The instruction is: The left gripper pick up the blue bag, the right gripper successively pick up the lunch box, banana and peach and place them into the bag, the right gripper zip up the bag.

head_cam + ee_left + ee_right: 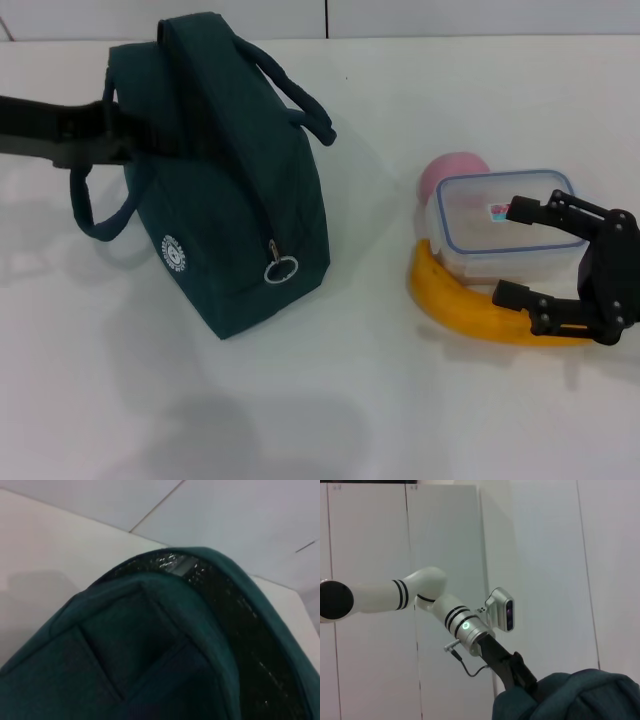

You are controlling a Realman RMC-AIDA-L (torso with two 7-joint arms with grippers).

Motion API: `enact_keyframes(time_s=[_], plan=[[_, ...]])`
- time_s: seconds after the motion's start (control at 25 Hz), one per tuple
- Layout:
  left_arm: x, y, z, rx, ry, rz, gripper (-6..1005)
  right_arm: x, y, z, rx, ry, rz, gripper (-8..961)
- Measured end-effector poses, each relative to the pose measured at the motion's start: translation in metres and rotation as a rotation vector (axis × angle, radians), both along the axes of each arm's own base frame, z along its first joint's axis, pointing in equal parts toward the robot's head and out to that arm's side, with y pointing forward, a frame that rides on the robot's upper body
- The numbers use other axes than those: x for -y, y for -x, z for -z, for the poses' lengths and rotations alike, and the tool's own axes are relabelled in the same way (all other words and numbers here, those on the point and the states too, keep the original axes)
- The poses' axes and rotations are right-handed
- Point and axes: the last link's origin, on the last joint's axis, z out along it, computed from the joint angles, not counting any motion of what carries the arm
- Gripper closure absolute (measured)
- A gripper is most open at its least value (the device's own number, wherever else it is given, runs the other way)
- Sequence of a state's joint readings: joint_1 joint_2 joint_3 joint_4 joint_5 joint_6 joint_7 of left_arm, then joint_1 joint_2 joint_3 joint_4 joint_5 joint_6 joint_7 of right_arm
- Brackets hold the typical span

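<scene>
The right gripper (512,252) has its jaws spread wide above the near end of the clear lunch box (505,225), with a banana (455,300) touching the box's front and a peach (452,172) behind. The left gripper (118,130) is at the dark teal bag (235,210), its jaws hidden. A good grasp would likely close squarely on the box walls, clear of the banana.

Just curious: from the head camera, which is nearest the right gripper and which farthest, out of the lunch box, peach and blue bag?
From the right gripper:
1. Lunch box, below its open fingers.
2. Peach, just behind the box.
3. Blue bag, far across on the left.
</scene>
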State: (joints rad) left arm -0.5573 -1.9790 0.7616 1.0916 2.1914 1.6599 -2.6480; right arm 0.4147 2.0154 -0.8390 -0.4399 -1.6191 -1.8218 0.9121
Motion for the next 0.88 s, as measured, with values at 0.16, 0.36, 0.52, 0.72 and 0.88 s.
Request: enact_keyframes(time_s=[0.16, 0.36, 0.52, 0.72, 0.88], plan=[[0.001, 0.003, 0.003, 0.008, 0.018, -0.013, 689, 0.001, -0.001, 0.0, -0.006, -0.004, 0.008, 83], [0.008, 0.0, 0.006, 0.034, 0.061, -0.002, 944, -0.003, -0.003, -0.002, -0.016, -0.017, 0.053, 84], [0.015, -0.003, 0.009, 0.047, 0.111, 0.01, 959, -0.014, -0.012, -0.007, -0.062, -0.051, 0.192, 84], [0.022, -0.005, 0.012, 0.066, 0.161, 0.019, 968, -0.025, -0.032, -0.021, -0.129, -0.137, 0.386, 84], [0.023, -0.011, 0.013, 0.106, 0.175, 0.041, 968, -0.032, -0.055, -0.029, -0.145, -0.162, 0.57, 84]])
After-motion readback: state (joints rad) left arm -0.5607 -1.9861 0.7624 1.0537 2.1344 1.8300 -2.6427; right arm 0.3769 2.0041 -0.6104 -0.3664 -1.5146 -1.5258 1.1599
